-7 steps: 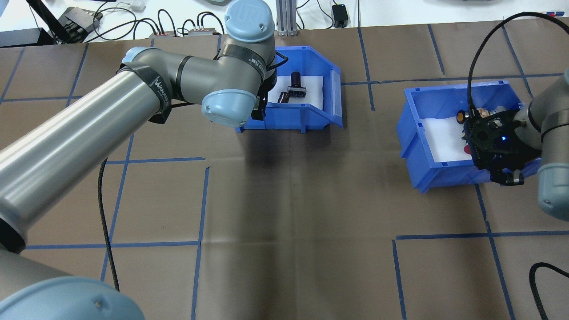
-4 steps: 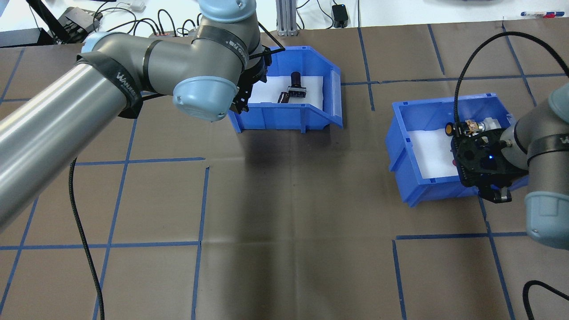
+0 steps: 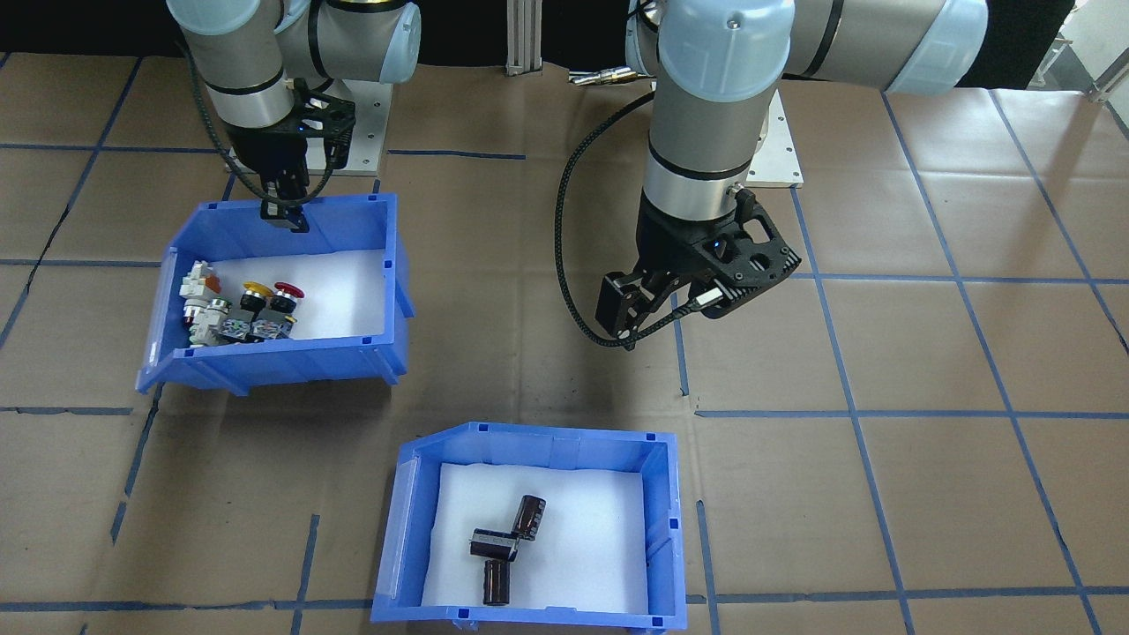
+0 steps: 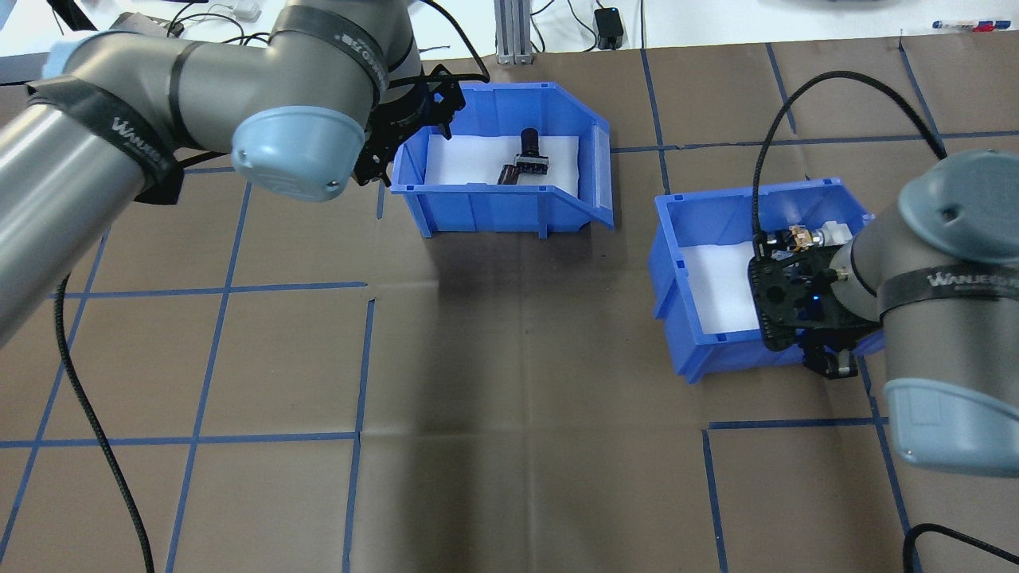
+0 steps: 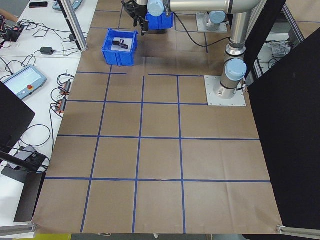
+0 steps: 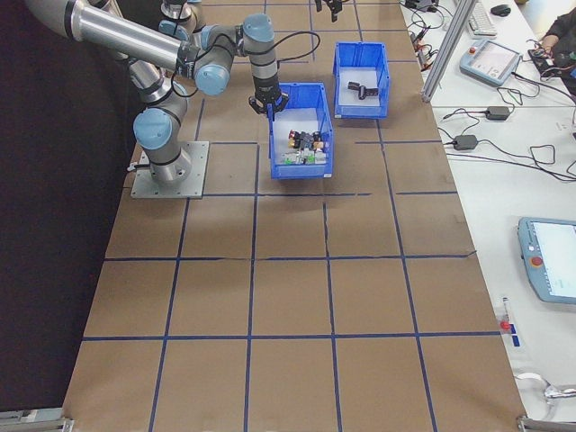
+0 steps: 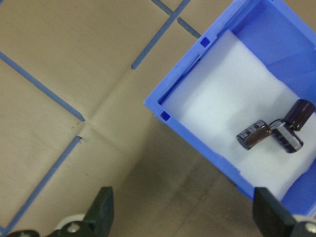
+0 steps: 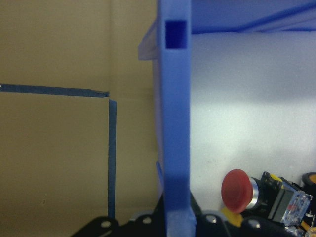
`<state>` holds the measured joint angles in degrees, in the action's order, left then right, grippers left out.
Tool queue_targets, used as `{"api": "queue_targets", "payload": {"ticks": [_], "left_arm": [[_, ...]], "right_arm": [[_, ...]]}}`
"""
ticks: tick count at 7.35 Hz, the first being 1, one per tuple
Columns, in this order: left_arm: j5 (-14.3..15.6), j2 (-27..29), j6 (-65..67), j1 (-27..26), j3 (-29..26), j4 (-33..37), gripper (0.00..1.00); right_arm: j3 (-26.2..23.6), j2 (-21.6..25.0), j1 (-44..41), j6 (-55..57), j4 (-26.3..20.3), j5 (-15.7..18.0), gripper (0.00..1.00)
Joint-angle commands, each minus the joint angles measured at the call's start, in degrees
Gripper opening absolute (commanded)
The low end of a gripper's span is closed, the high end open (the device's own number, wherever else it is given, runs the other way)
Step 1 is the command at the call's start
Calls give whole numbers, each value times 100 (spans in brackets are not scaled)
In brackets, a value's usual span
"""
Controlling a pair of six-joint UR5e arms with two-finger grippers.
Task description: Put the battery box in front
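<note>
Brown paper with blue tape lines covers the table [image 4: 509, 358] where I work. My left gripper [image 3: 657, 304] is now lifted off and stands beside the battery box [image 4: 509, 207], near its closed end, not touching it. One second ago it was down at that end of the box; since then it has pulled away to my left side, and the box has not moved. Its jaws are open and hold nothing, as my left wrist view shows both fingers wide apart over bare paper. The battery box sits flat on the far side of the table, with three small black cylinders [image 3: 507, 545] lying on its white liner.

My right gripper [image 4: 832, 362] is closed on the near wall of the switch box [image 4: 700, 350], and this box has slid toward the middle during the last second.

I judge the battery box is released at the front, so its step looks finished.
</note>
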<state>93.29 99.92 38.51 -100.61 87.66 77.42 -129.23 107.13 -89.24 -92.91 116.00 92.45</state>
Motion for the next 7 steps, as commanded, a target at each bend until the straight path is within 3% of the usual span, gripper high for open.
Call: {"api": "queue_targets", "payload": {"ticks": [1, 2, 3, 5, 7], "left_arm": [[-303, -445, -1622, 129, 40, 623, 100], [-520, -673, -2376, 138, 197, 747, 100], [-923, -919, -3488, 181, 399, 757, 100], [-935, -1281, -4113, 654, 890, 740, 100], [-918, -1282, -4124, 727, 1025, 661, 100]], "right_arm": [[-190, -26, -986, 1121, 98, 149, 0], [-190, -26, -1304, 1552, 98, 150, 0], [-190, -52, -1629, 1905, 350, 142, 1], [-182, -227, -2323, 2713, 781, 168, 1], [-147, -665, -2807, 3146, 1405, 281, 1]]}}
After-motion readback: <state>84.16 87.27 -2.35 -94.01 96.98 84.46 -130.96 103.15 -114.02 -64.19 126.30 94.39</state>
